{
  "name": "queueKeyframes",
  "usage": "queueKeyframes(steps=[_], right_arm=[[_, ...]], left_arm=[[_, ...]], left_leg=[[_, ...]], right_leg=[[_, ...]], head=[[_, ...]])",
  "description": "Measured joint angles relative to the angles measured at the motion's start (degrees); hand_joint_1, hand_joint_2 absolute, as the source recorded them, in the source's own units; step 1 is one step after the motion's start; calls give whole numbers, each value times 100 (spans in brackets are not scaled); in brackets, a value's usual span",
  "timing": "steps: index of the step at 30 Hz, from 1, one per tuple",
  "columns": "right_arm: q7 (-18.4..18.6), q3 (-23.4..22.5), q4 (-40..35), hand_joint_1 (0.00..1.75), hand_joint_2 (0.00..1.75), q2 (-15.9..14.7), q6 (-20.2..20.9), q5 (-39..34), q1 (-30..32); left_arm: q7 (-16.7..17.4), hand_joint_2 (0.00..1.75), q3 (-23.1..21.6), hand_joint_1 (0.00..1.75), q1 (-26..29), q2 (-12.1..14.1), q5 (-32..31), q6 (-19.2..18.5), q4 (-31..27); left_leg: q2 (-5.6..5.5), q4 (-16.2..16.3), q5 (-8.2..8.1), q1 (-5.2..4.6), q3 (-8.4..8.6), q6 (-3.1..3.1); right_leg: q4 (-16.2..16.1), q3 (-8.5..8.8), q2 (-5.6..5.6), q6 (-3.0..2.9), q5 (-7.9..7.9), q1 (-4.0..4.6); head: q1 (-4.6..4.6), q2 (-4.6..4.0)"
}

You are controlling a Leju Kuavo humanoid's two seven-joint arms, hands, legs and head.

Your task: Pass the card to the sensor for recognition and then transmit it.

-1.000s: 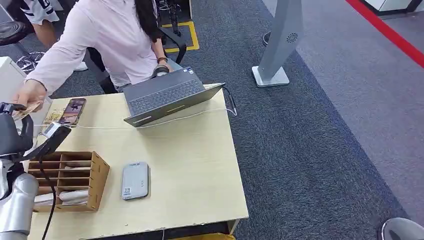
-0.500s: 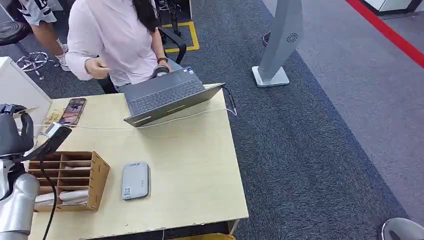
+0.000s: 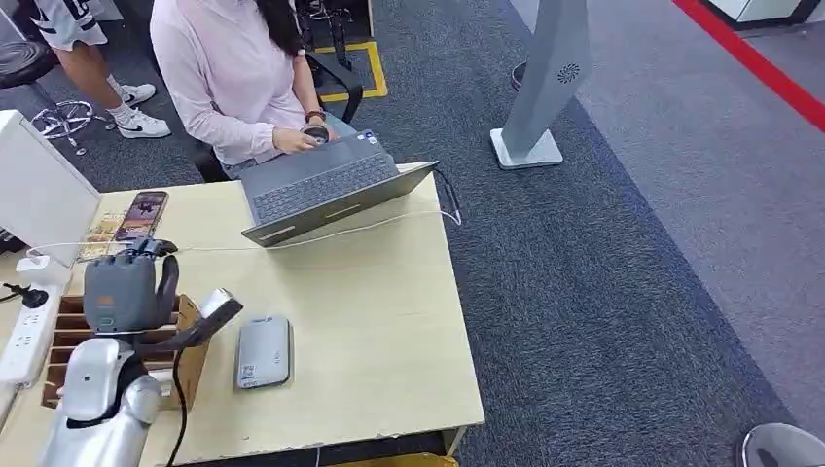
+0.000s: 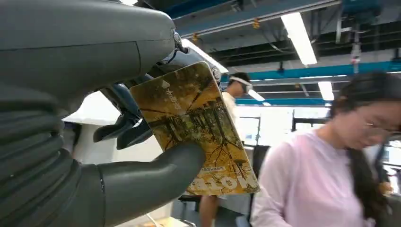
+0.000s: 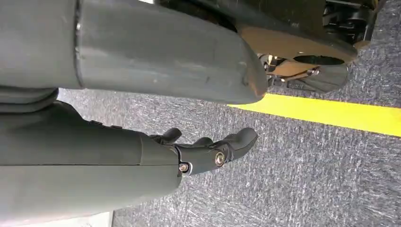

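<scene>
My left hand (image 3: 122, 292) hovers over the wooden organizer, just left of the grey-white card sensor (image 3: 263, 351) that lies flat on the table. In the left wrist view this hand (image 4: 94, 156) pinches a yellow-brown picture card (image 4: 194, 127) between the thumb and the dark fingers, held upright and facing the camera. My right hand (image 5: 208, 151) hangs over the grey carpet with its fingers loosely spread and nothing in them.
A wooden slotted organizer (image 3: 190, 345) stands at the table's front left. A laptop (image 3: 321, 185), a phone (image 3: 144, 214), a white box (image 3: 39, 190) and a power strip (image 3: 24, 331) are on the table. A person (image 3: 233, 78) works at the laptop. A grey stand (image 3: 545, 88) stands on the carpet.
The person's hand left my left hand and went back to the laptop. My left hand moved from the table's far left edge rightwards and nearer, over the organizer.
</scene>
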Motion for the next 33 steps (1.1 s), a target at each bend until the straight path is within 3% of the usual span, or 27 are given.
queueKeyframes(steps=[7,11,19,27,33], right_arm=[[0,-20,0,0,0,0,-7,0,2],[-24,-39,0,0,0,0,-18,-44,4],[-79,-168,0,0,0,2,-50,-144,6],[-96,-328,0,0,0,7,-136,-278,21],[-85,-402,0,0,0,7,-125,-243,29]], left_arm=[[5,175,-276,175,180,-105,-9,-42,-331],[5,175,-501,175,282,-162,-44,-285,-525],[583,175,-1287,175,511,-212,-249,-1314,-842],[936,175,-1808,175,1184,-210,-514,-1408,-844],[1417,175,-1839,175,1366,-212,-630,-1607,-693]], left_leg=[[0,-1,2,6,3,-1],[0,-1,2,7,3,-2],[-1,-1,0,1,-2,0],[-1,-1,-1,4,-3,-1],[-2,-2,0,5,-6,-2]], right_leg=[[2,-1,0,-1,0,2],[3,-1,1,-1,0,2],[1,-2,-1,0,0,1],[1,-5,-1,-2,-2,1],[2,-7,-2,-2,-2,2]], head=[[-4,0],[-4,0],[-4,0],[-4,0],[-4,0]])
